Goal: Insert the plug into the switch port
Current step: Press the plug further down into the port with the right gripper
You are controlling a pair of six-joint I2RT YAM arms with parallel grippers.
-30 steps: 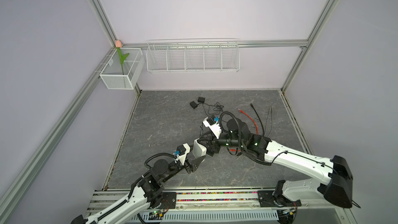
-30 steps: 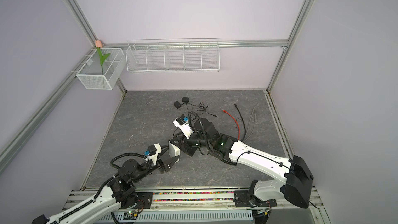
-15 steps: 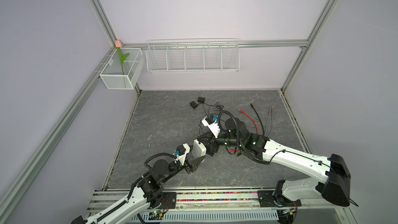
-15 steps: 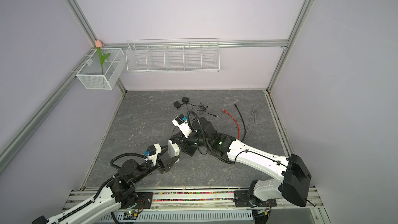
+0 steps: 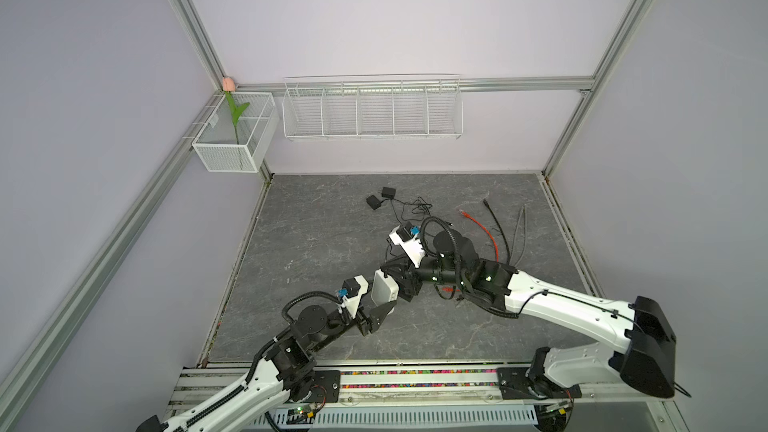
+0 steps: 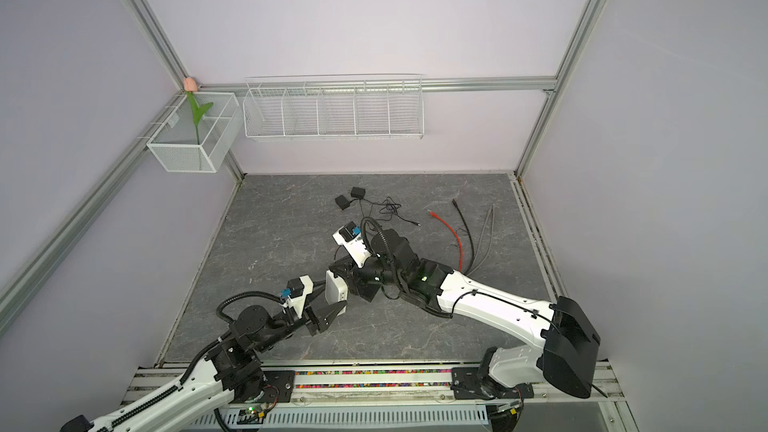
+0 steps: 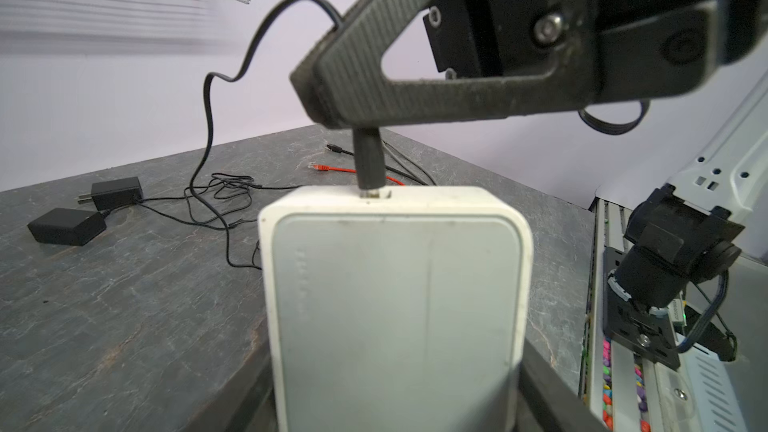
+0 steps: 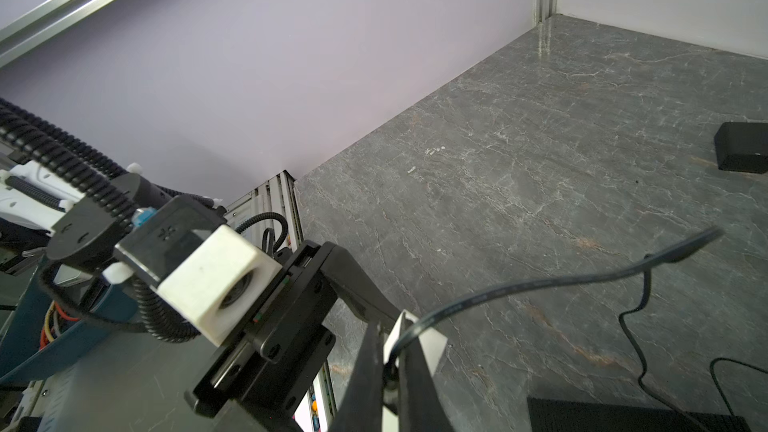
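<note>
Left arm reaches from the near-left rail toward the table (image 5: 316, 234) middle. The left gripper (image 5: 379, 304) is clamped across the sides of the switch (image 5: 384, 292) and holds it up off the table, with one narrow end facing the right arm. Right arm comes in low from the right, elbow bent, wrist turned left. The right gripper (image 5: 398, 278) sits at that narrow end, fingers pressed together and pinching the plug (image 7: 369, 160).

Left wrist view only: plug stands square to the switch end, metal tip at the port (image 7: 376, 194) and touching it. How deep it sits, can't tell. Cable (image 7: 206, 118) loops from the plug back toward the adapters (image 7: 66, 226) lying on the table. A red cable (image 7: 345, 169) lies farther back.

Right wrist view: fingers (image 8: 365, 371) closed with the cable coming out between them. The switch shows only as a white sliver behind them, and the plug is hidden.

Both top views: plug and port are hidden by the gripper bodies, and the left gripper's far finger is hidden behind the switch.
</note>
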